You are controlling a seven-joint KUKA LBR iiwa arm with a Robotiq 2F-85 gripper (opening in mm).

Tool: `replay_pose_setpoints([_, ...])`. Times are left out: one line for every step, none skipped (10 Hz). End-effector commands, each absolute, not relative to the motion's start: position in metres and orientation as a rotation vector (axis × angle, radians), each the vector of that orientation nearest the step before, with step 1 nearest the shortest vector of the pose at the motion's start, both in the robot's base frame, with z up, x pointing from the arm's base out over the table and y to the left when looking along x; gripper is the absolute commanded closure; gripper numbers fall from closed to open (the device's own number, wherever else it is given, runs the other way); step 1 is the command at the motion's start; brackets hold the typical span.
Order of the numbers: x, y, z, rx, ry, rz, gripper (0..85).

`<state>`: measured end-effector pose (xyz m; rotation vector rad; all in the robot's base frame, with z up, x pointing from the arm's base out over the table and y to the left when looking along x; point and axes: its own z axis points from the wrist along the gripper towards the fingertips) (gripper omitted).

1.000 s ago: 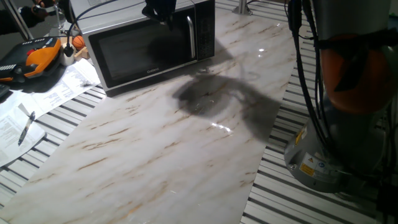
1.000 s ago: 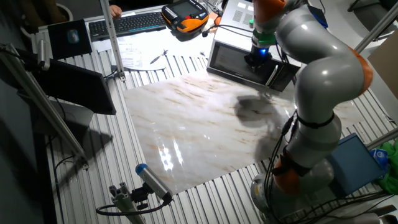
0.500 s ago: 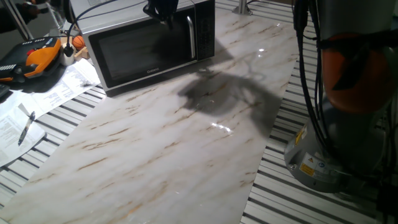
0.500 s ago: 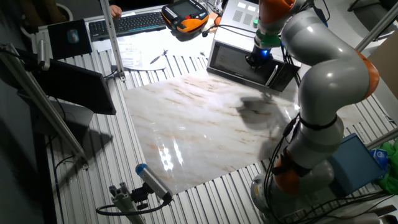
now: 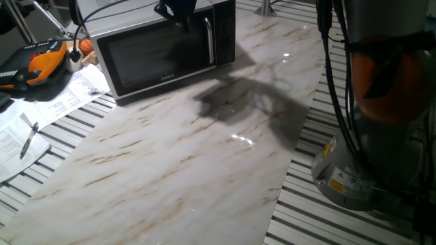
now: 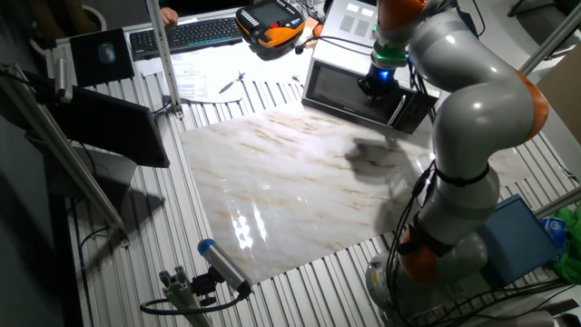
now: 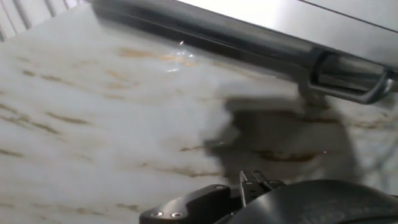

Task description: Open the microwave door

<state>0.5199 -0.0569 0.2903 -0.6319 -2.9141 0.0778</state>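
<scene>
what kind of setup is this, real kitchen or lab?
Most likely a robotics lab bench, not a kitchen. The microwave sits on a marble-look sheet laid over a slatted metal table, and to the left of it are a keyboard and an orange teach pendant.

Setting: robotics lab or test workshop.
Work surface: marble-look sheet [image 6: 272,182] laid on slatted aluminium table [image 6: 227,91].
Equipment: orange control pendant [image 6: 270,20], keyboard [image 6: 186,33], bracket-mounted camera [image 6: 222,266].
Clutter: loose papers [image 5: 41,112], cables [image 5: 337,82].
</scene>
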Motion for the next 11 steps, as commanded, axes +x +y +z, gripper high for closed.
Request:
replay_pose_setpoints([0.520,-0.062,0.290,-0.655,-2.913,0.097,85.0])
replay_pose_setpoints([0.520,-0.078,0.288,-0.668,-2.918,0.077,68.0])
replay_pose_setpoints([0.519,-0.094,0.284,-0.641,-2.936,0.096,68.0])
replay_pose_setpoints([0.518,-0.106,0.279,-0.638,-2.950,0.116,68.0])
replay_pose_setpoints([0.517,-0.113,0.276,-0.650,-2.967,0.134,51.0])
replay_pose_setpoints([0.516,-0.119,0.275,-0.658,-2.989,0.163,34.0])
replay_pose_setpoints([0.513,-0.129,0.276,-0.648,-3.001,0.155,34.0])
replay_pose_setpoints([0.511,-0.135,0.277,-0.644,-3.008,0.148,34.0])
replay_pose_setpoints([0.511,-0.140,0.280,-0.647,-3.011,0.155,34.0])
replay_pose_setpoints([0.512,-0.147,0.283,-0.647,-3.002,0.138,34.0])
replay_pose_setpoints([0.513,-0.153,0.283,-0.650,-2.994,0.126,34.0])
